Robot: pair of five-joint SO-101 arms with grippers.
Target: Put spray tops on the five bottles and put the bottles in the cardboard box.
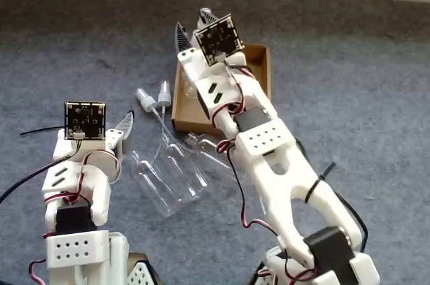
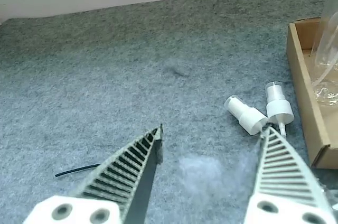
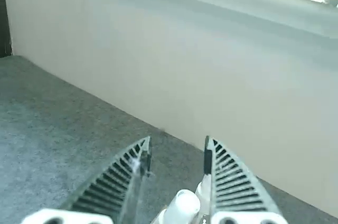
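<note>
Right hand (image 3: 178,140) part open and empty, hanging over cardboard box (image 1: 261,58) at upper centre of high view. Left hand (image 2: 212,130) spread wide, empty, near two loose spray tops (image 2: 245,114) just left of the box; easily nudged away by a careless descent.
</note>
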